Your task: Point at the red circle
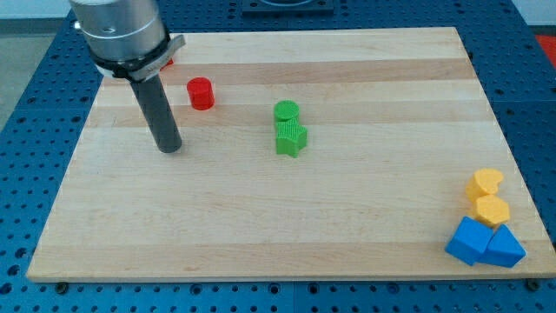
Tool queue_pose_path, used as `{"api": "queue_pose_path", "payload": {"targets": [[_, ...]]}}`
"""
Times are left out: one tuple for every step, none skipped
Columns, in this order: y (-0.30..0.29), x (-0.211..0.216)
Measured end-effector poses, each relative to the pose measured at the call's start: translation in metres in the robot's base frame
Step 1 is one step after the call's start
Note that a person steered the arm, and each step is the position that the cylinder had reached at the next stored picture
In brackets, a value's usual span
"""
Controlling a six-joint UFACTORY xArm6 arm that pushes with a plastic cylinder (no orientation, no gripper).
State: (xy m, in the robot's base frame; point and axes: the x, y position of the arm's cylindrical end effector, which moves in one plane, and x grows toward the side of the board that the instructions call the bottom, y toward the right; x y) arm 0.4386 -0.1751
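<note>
The red circle (pixel 201 93) is a small red cylinder standing on the wooden board (pixel 287 217) near the view's top left. My tip (pixel 169 148) rests on the board below and to the left of the red circle, a short gap apart from it. The rod rises up to the arm's grey body at the view's top left. A second red block (pixel 168 61) peeks out from behind the arm's body; its shape is hidden.
A green circle (pixel 286 111) touches a green star (pixel 291 138) near the board's middle. At the view's bottom right sit a yellow heart (pixel 484 183), a yellow hexagon (pixel 492 209), a blue cube (pixel 469 240) and a blue triangle (pixel 505 246).
</note>
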Motion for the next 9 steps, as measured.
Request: {"api": "queue_pose_path", "payload": {"targets": [[-0.020, -0.013], [-0.039, -0.031], [-0.060, -0.057], [-0.068, -0.078], [-0.068, -0.110], [-0.068, -0.124], [-0.048, -0.126], [-0.011, -0.126], [-0.003, -0.126]]}}
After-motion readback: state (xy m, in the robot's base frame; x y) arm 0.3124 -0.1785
